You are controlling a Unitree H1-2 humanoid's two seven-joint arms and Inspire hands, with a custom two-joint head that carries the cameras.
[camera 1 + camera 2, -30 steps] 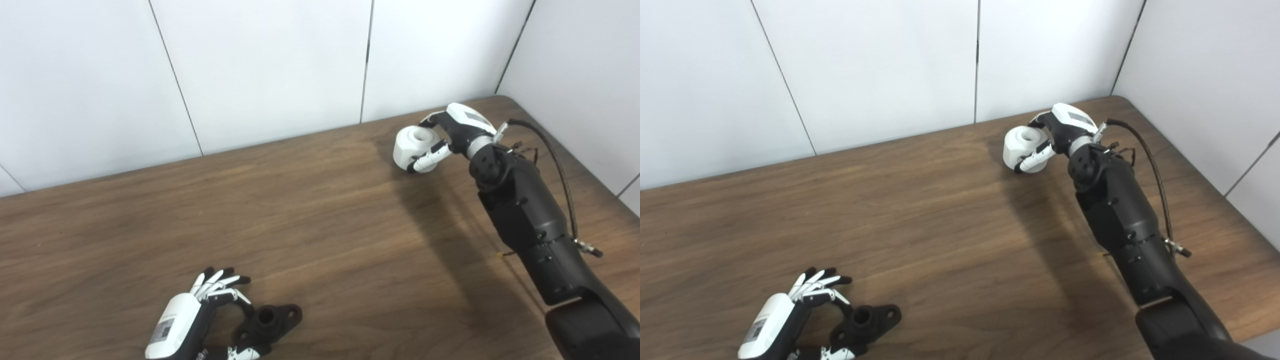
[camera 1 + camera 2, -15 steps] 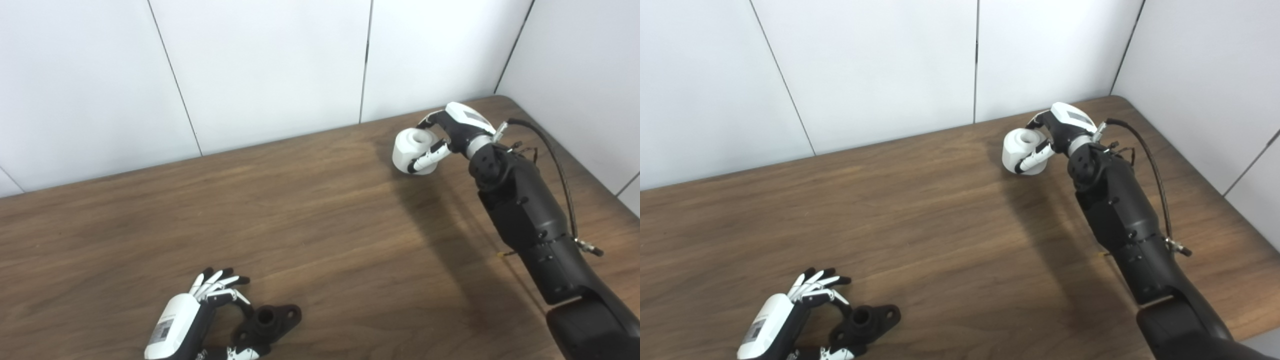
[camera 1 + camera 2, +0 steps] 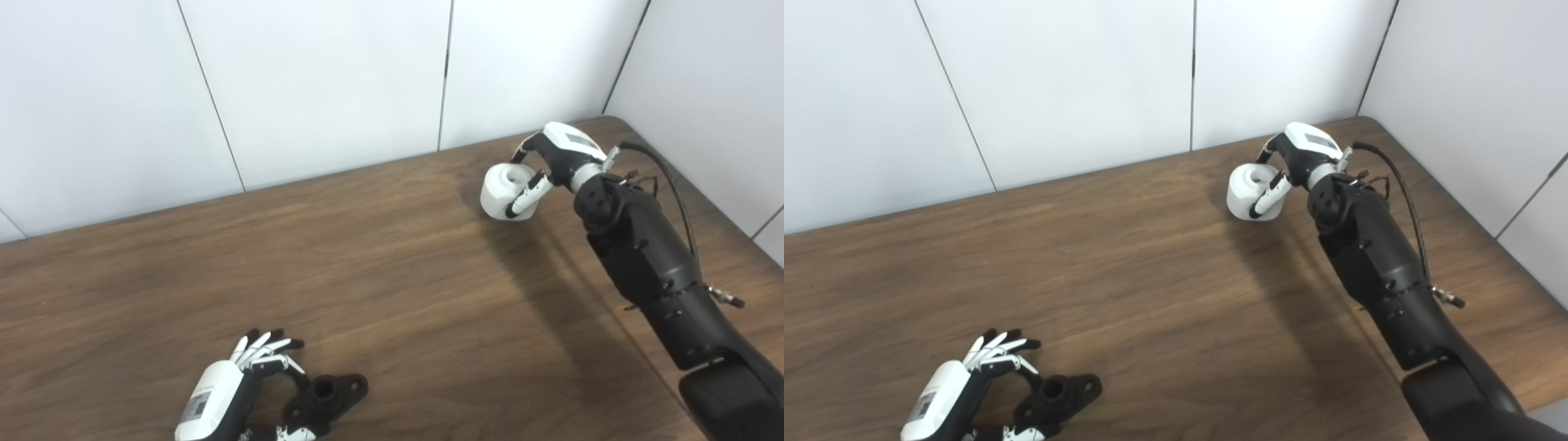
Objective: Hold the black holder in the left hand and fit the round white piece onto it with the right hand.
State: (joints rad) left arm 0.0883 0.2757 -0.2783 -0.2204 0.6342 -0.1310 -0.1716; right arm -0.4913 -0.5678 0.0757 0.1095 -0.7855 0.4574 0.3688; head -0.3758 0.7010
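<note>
— Left eye view first: where are your hands?

— My right hand (image 3: 554, 160) is far out near the back right corner of the wooden table (image 3: 392, 269), with its fingers and thumb wrapped around the round white piece (image 3: 506, 191). The piece is tilted, its hollow top facing up. I cannot tell whether it touches the wood.

— And the left?

— My left hand (image 3: 236, 387) sits at the near edge, low in both views. Its fingers (image 3: 264, 346) curl above the black holder (image 3: 327, 395) and the thumb reaches in below it, but they are spread. I cannot tell whether they touch it. The holder lies flat on the table with its short tube pointing up.

— Anything between the two?

— Only bare wood and my right arm's shadow. White wall panels (image 3: 318, 86) stand behind the table, and a black cable (image 3: 1402, 196) loops off my right forearm.
</note>
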